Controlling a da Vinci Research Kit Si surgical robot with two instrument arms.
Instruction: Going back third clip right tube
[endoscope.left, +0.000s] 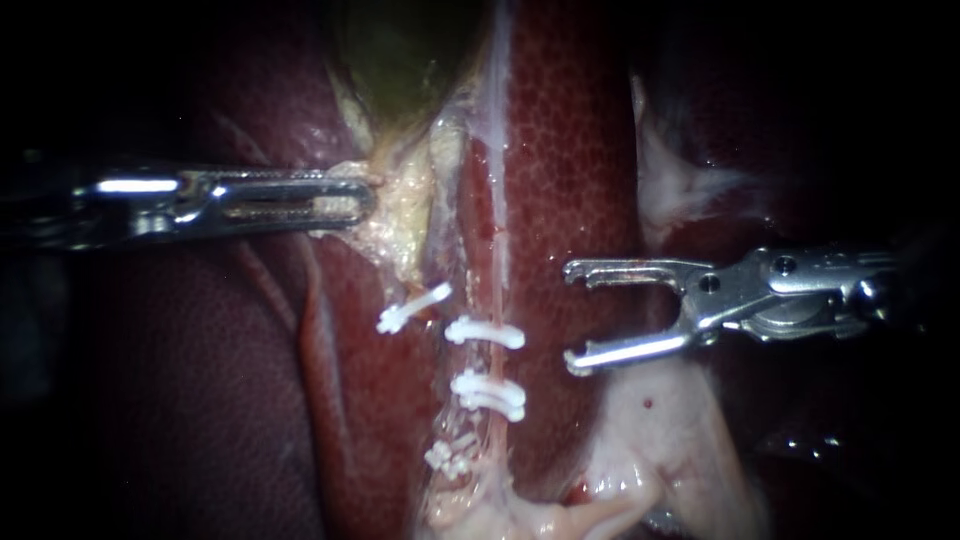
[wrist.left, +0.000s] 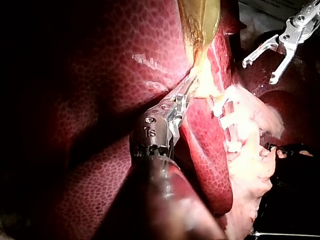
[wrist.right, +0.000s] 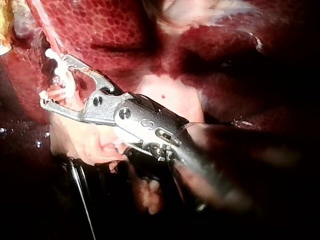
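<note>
Endoscope: left instrument (endoscope.left: 345, 200), slotted jaws clamped on yellow fatty tissue (endoscope.left: 405, 215) below the gallbladder (endoscope.left: 400, 50); right instrument (endoscope.left: 570, 316), jaws apart and empty, just beside white ribbed clips (endoscope.left: 485, 332) crossing the thin pale right tube (endoscope.left: 498, 260). Left wrist: same grip on glistening fat. Right wrist: hooked jaws gape beside the clips.

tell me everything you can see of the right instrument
The silver metal right instrument comes in from the right, its shaft dark behind a shiny hinged wrist with a round pin. Its two thin, hook-tipped jaws stand wide open and empty, pointing at the pale clipped tube but clear of it and its white clips, over the dark red liver.
</note>
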